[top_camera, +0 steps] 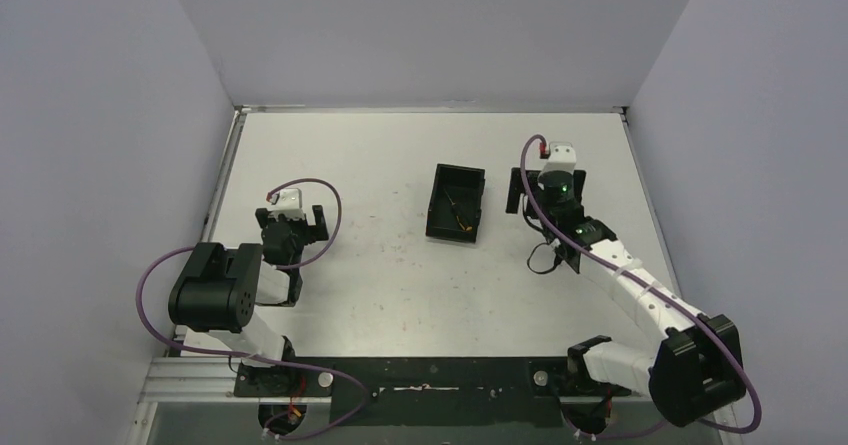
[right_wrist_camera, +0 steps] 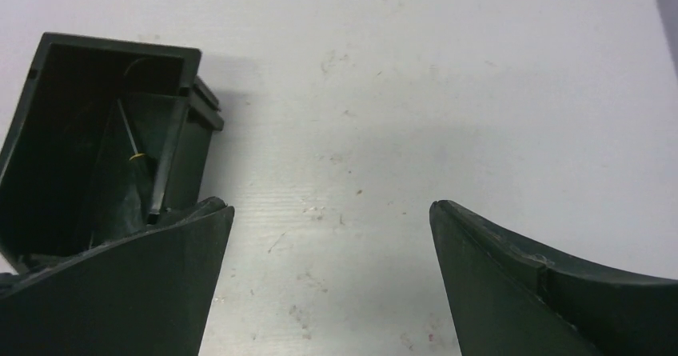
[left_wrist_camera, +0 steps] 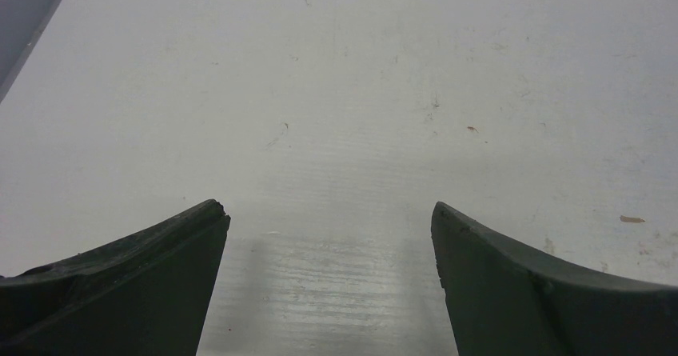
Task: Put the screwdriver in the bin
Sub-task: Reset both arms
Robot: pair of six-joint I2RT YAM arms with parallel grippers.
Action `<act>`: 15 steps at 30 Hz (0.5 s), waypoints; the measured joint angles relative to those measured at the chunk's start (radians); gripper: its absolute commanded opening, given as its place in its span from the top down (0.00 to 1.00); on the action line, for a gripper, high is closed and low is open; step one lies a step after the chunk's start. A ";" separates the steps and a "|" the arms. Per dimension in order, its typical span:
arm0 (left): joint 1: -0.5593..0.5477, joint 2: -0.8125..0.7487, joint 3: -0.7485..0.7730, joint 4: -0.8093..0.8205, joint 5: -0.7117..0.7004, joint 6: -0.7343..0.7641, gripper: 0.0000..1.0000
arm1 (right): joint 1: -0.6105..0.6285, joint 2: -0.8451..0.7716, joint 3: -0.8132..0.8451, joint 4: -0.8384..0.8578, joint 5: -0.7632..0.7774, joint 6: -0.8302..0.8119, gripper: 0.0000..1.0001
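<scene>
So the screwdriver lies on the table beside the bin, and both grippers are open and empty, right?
No. The screwdriver lies inside the bin, not on the table beside it; the top external view shows it. The left gripper and right gripper are open and empty.

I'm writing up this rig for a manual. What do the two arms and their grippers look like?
The left arm and right arm have black joint housings and white links, each with a looping purple cable. A white camera block tops each wrist; a red light shows on the right one. The jaws are dark wedges with blunt tips.
</scene>
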 measured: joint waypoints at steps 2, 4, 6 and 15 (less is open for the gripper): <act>0.000 0.000 0.000 0.000 0.000 0.000 0.03 | -0.011 -0.064 -0.099 0.090 0.040 -0.010 0.00; 0.000 0.000 0.000 0.000 0.000 0.000 0.03 | -0.023 -0.113 -0.176 0.161 0.077 -0.013 0.00; 0.000 0.000 0.000 0.000 0.000 0.000 0.03 | -0.033 -0.154 -0.243 0.222 0.111 -0.012 0.00; 0.000 0.000 0.000 0.000 0.000 0.000 0.03 | -0.043 -0.271 -0.457 0.389 0.280 0.011 0.00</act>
